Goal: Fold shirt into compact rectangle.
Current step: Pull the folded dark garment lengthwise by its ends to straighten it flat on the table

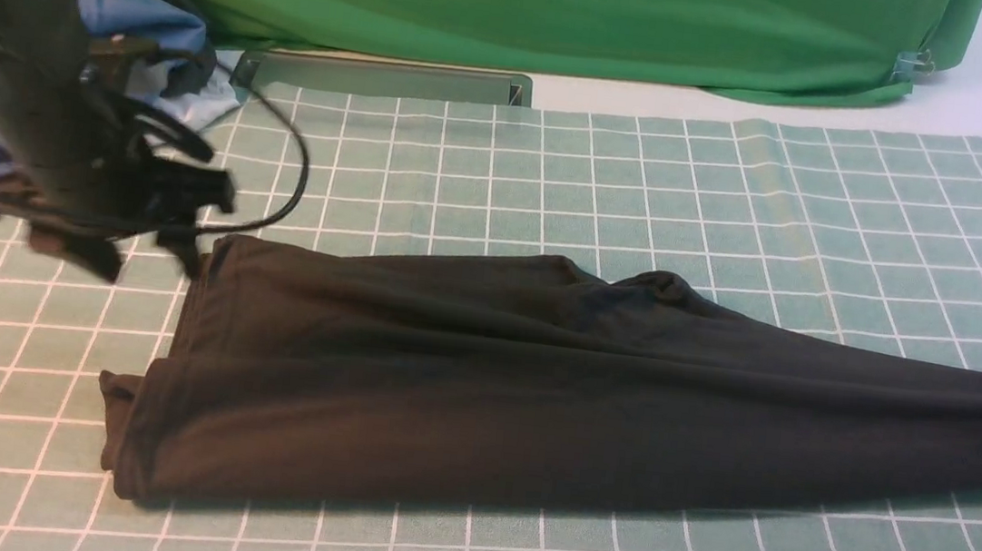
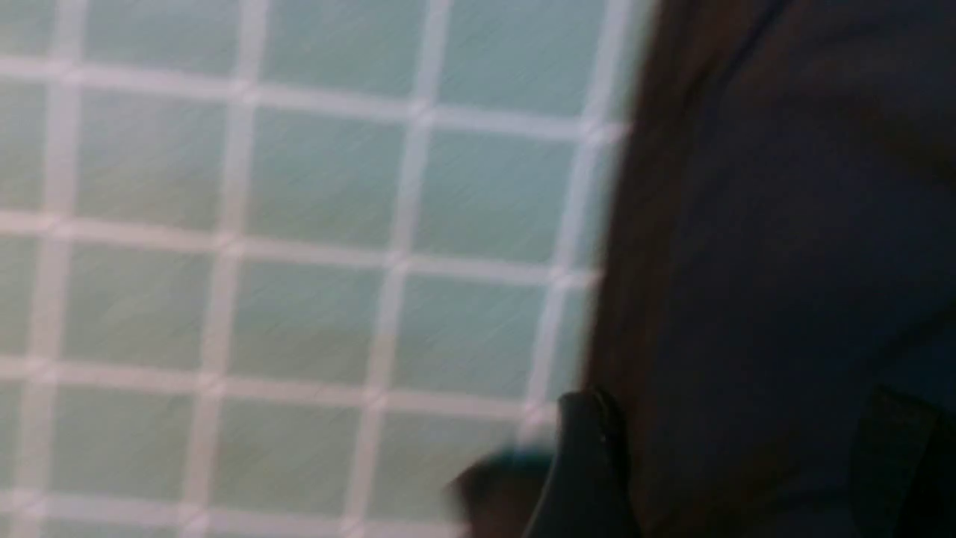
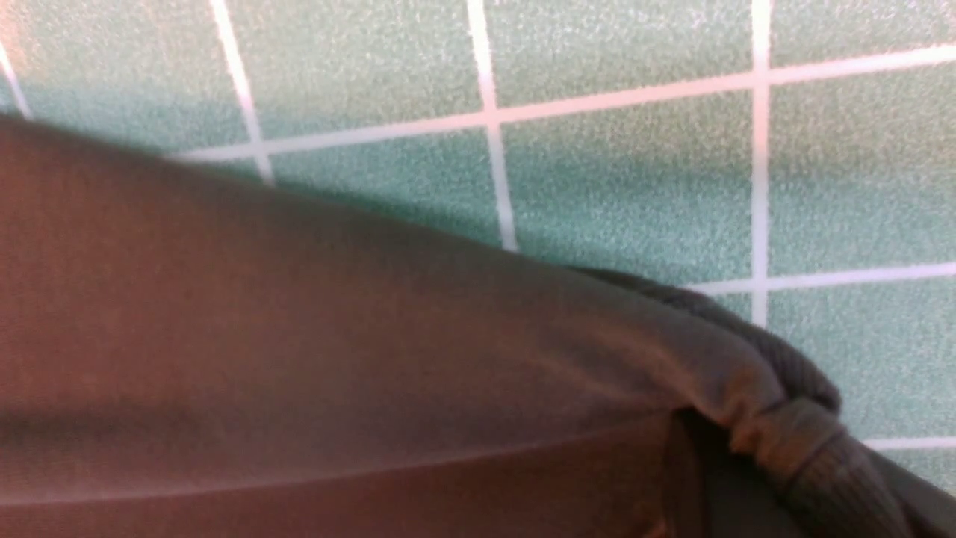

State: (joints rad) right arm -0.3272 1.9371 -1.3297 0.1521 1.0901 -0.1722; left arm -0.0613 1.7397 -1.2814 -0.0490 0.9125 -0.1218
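The black shirt (image 1: 535, 380) lies folded into a long band across the checked cloth, wide at the left and tapering to the right edge of the front view. No print shows. My left gripper (image 1: 150, 262), motion-blurred, hovers at the shirt's far left corner. In the left wrist view its fingers (image 2: 590, 463) stand wide apart, open, over the shirt's edge (image 2: 784, 224). In the right wrist view the shirt (image 3: 299, 336) bunches with its ribbed collar (image 3: 818, 456) at my right gripper's jaws, which the cloth hides. The cloth runs taut toward them.
A teal checked tablecloth (image 1: 646, 191) covers the table. Blue and white garments (image 1: 144, 20) are heaped at the back left behind my left arm. A big green cloth (image 1: 528, 6) hangs along the back, with a grey-green bar (image 1: 384, 79) below it.
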